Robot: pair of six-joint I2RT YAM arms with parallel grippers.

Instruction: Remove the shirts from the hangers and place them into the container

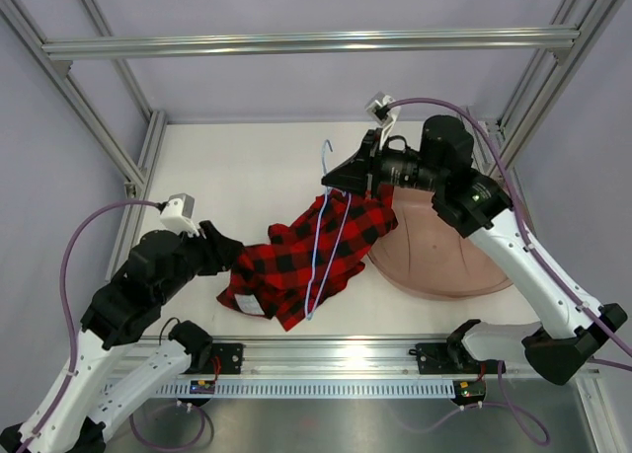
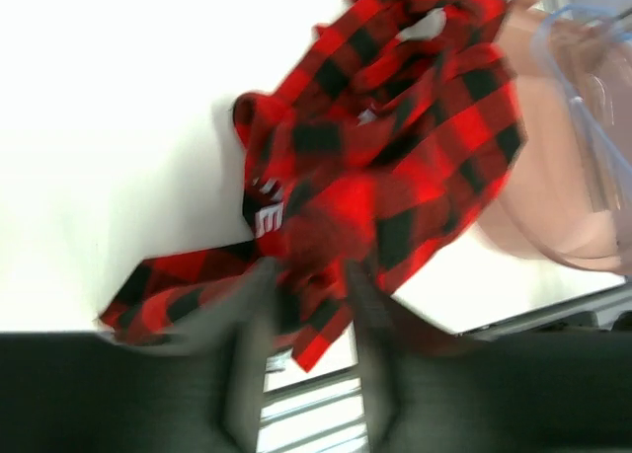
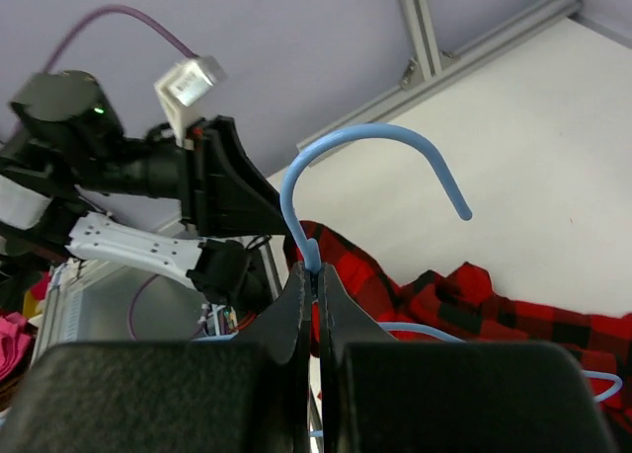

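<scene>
The red-and-black plaid shirt lies crumpled on the white table, its right end lifted toward the container, a pinkish tub at the right. The light-blue hanger is out of the shirt, with its hook standing above the cloth. My right gripper is shut on the hanger's neck, just below the hook. My left gripper is at the shirt's left edge. In the left wrist view its blurred fingers stand apart, with nothing between the tips.
Aluminium frame bars run overhead and down both sides of the table. The tub's rim lies just right of the shirt. A slotted metal rail borders the near edge between the arm bases.
</scene>
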